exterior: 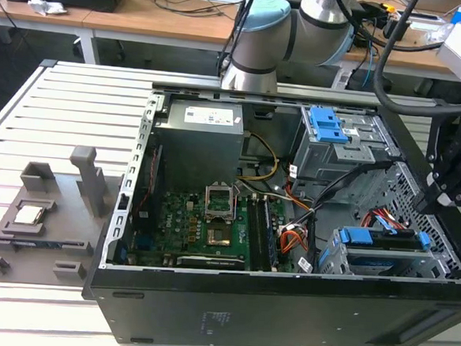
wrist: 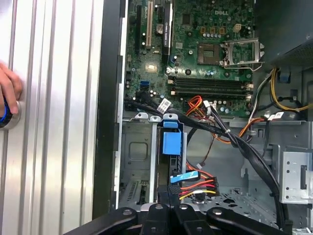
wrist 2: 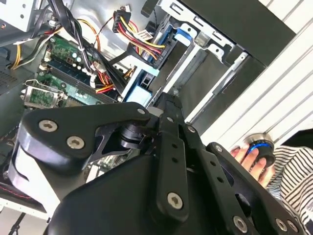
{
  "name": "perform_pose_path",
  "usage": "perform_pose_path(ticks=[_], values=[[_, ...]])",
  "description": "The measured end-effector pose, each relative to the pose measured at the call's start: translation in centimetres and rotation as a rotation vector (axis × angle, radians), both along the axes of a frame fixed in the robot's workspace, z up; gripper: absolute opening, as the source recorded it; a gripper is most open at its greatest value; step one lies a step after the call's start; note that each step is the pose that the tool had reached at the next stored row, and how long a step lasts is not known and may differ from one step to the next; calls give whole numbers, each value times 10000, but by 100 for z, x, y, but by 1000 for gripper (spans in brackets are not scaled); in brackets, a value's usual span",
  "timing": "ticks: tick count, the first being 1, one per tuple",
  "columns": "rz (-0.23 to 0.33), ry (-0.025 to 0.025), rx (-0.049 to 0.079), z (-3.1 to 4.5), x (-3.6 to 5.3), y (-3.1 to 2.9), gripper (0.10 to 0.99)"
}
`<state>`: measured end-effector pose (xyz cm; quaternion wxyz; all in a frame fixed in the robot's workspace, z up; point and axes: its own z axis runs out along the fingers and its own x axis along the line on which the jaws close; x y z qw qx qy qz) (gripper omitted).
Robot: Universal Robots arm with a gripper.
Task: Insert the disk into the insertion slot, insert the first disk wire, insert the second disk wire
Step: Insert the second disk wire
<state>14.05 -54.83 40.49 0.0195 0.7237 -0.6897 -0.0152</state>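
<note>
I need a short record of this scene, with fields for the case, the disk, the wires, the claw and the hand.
case: open computer case lying on a slatted metal table
disk: blue-framed disk sits in the insertion slot, at the exterior view's right
wires: red, yellow and black wire bundle lies beside the disk
claw: claw hangs over the disk's end, close to the wire bundle
hand: a hand rests on a round button outside the case
</note>
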Motion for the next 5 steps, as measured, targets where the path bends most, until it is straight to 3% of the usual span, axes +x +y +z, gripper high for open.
perform_pose_path(ticks=[5], values=[[0, 0, -2, 2, 0, 0, 106]])
